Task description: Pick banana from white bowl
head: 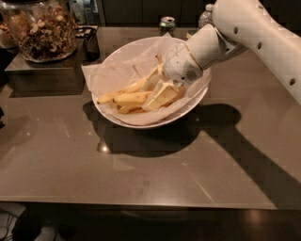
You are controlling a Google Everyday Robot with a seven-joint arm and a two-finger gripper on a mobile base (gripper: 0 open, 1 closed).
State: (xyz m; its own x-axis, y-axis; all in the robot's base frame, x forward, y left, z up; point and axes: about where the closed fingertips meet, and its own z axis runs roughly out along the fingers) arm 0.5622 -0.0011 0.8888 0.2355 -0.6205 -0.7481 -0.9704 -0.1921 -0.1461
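The white bowl [155,123] stands in the middle of the brown table, lined with crumpled white paper [113,70]. Yellow bananas [129,99] lie in it, pointing left. My gripper [157,92] reaches down into the bowl from the right, at the right end of the bananas and touching or nearly touching them. The white arm [254,33] stretches off to the upper right. The banana ends under the gripper are hidden.
A big glass jar of nuts [42,30] stands on a metal box [42,75] at the back left, with a dark cup [91,42] beside it. A can [167,23] and a bottle [207,14] stand behind the bowl. The table's front edge [141,204] is near.
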